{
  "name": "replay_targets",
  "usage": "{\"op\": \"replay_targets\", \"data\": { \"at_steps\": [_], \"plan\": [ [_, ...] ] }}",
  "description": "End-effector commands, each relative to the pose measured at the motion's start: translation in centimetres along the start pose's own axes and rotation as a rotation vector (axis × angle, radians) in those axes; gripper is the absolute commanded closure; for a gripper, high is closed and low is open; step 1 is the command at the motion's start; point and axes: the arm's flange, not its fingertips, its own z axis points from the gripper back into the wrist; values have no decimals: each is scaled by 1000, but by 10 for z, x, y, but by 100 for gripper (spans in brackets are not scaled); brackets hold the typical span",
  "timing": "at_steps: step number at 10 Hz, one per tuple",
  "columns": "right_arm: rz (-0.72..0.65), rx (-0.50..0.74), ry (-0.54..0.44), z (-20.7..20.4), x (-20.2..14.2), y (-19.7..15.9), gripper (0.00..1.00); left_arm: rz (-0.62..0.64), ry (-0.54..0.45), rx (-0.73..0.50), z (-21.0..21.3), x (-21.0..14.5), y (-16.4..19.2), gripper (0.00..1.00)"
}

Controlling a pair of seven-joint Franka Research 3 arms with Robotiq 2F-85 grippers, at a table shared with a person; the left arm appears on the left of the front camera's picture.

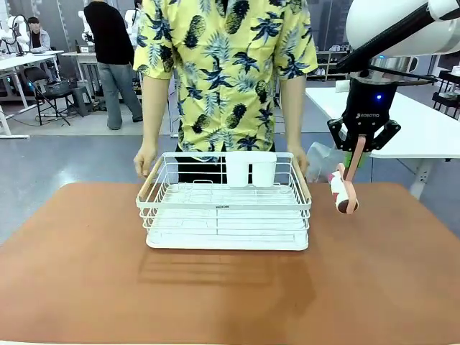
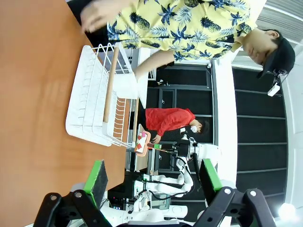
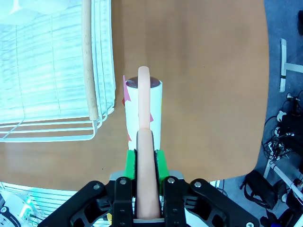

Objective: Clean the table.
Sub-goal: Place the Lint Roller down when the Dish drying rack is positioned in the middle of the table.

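Observation:
The reddish-brown table (image 1: pixel 86 273) spans the whole foreground. My right gripper (image 1: pixel 357 144) hangs above its right side, just right of the white wire dish rack (image 1: pixel 223 206). It is shut on the salmon-pink handle of a white lint roller with red marks, which dangles clear of the tabletop. From the right wrist the roller (image 3: pixel 156 111) hangs below the closed green pads (image 3: pixel 130 163), beside the rack's wooden handle (image 3: pixel 87 56). My left gripper (image 2: pixel 152 182) is open with nothing between its fingers, looking across the table (image 2: pixel 33 94) at the rack (image 2: pixel 90 94) and the distant lint roller.
A person in a yellow pineapple shirt stands at the far edge with a hand (image 1: pixel 146 159) on each end of the rack. Two white cups (image 1: pixel 237 169) stand in the rack's back holder. A white table (image 1: pixel 424 129) lies behind at the right.

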Motion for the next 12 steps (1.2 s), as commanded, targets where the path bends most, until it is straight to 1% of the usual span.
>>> {"op": "replay_targets", "data": {
  "at_steps": [1,12],
  "plan": [
    [-10,-3,-2,5,-2,1,79,-22,11,-6,4,-2,-1,0],
    [-10,-3,-2,5,-2,1,79,-22,11,-6,4,-2,-1,0]
  ]
}}
